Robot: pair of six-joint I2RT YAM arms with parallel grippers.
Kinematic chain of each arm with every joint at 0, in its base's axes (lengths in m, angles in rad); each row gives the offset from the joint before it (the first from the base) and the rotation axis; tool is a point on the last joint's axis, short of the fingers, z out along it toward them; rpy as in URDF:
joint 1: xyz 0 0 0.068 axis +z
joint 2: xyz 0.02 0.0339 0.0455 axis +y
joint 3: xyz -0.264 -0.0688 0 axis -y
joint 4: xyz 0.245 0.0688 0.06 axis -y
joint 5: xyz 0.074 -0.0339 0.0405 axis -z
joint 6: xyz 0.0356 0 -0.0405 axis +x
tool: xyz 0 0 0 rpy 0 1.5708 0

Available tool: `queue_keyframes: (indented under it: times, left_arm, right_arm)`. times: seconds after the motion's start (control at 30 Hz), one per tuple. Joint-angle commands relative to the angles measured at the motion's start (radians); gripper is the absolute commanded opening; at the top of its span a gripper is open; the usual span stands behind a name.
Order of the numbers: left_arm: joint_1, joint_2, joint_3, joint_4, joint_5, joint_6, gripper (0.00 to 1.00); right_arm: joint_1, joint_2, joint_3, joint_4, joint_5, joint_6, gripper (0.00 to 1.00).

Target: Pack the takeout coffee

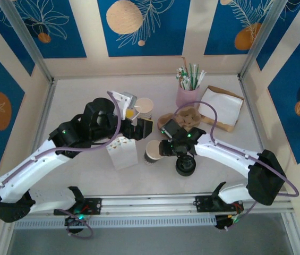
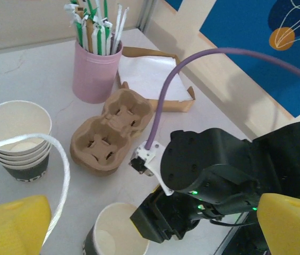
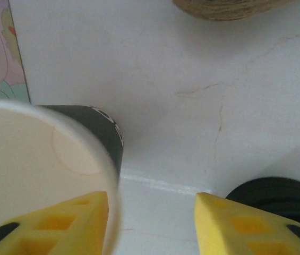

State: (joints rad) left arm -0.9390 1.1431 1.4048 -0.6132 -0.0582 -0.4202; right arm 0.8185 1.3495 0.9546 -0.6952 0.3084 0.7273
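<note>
A pink cup of straws [image 1: 188, 96] stands at the back of the desk [image 1: 86, 101], a brown paper tray with a white sheet [image 1: 223, 109] just beside it. Before them lies a cardboard cup carrier [image 1: 189, 118], partly under the right arm's purple cable. A stack of paper cups [image 1: 144, 108] sits to its left, and nearer the arms a white paper bag [image 1: 122, 152] stands upright.

A lidless cup [image 1: 153, 151] stands between bag and a stack of black lids, which rests near the front edge. The right pincer [image 3: 152, 197] hangs with fingers apart, clamping nothing: one finger at the lidless cup's rim, the other just beside the stack of black lids. The left pincer [image 2: 152, 199] gapes wide, and a white cord loop [image 2: 59, 159] arcs over one finger.

The white lettering on the cup's dark band is too blurred to read.
</note>
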Motion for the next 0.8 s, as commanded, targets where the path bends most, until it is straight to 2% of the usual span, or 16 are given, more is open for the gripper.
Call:
queue_keyframes:
  times: [0.0,0.13,0.23,0.53,0.63,0.77]
  left_arm:
    - [-0.009,-0.031,-0.020,0.007,-0.033,-0.012,1.00]
    - [-0.010,-0.049,-0.045,0.007,-0.041,-0.010,1.00]
    - [-0.010,-0.055,-0.060,0.012,-0.043,-0.012,1.00]
    - [-0.010,-0.066,-0.089,0.019,-0.042,-0.010,1.00]
    - [-0.011,-0.062,-0.089,0.020,-0.038,-0.008,1.00]
    - [-0.011,-0.065,-0.091,0.016,-0.040,-0.005,1.00]
  right_arm:
    - [0.014,-0.067,0.056,-0.110,0.062,0.015,0.58]
    - [0.008,-0.156,0.063,-0.201,0.071,0.022,0.75]
    - [-0.048,-0.211,0.029,-0.244,0.020,0.032,0.82]
    - [-0.304,-0.322,-0.112,-0.246,-0.182,0.020,0.94]
    - [-0.354,-0.318,-0.142,-0.245,-0.196,0.013,0.95]
    - [-0.360,-0.295,-0.158,-0.250,-0.199,0.014,0.93]
